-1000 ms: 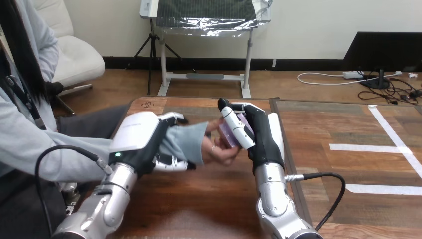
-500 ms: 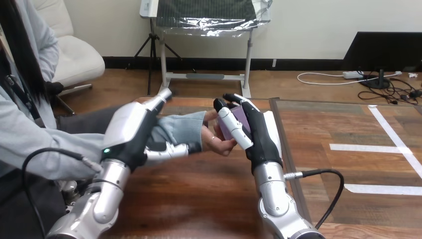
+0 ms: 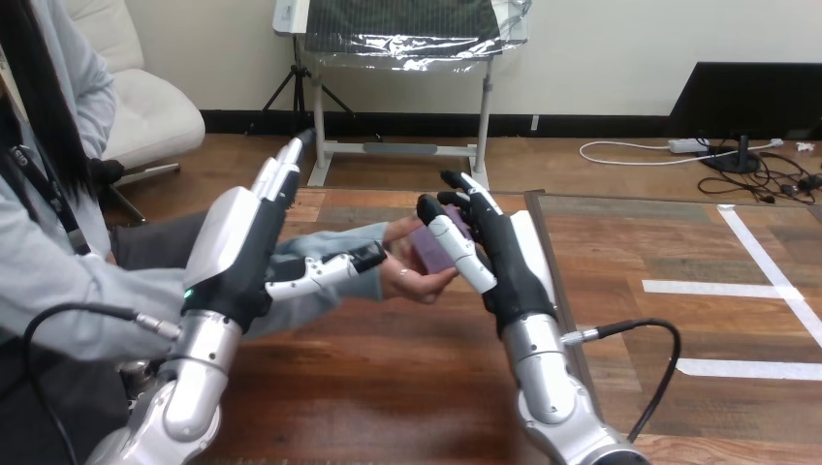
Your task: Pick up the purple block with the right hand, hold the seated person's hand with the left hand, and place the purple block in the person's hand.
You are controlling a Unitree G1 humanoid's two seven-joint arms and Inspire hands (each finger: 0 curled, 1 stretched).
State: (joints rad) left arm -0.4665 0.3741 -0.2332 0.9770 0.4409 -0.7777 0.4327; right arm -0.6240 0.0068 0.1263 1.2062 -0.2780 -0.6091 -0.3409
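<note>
The small purple rectangular block (image 3: 429, 250) lies in the person's hand (image 3: 407, 279) above the brown wooden table (image 3: 388, 387). The robot's right hand (image 3: 501, 257) is released with partly bent fingers, its thumb just beside the block. The left hand (image 3: 237, 247) is also released, its thumb lying along the person's grey sleeve (image 3: 325, 247).

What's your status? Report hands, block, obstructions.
Left hand open beside the person's sleeve. Right hand open, thumb alongside purple block. Block lies in the person's hand. Nothing in the way.
</note>
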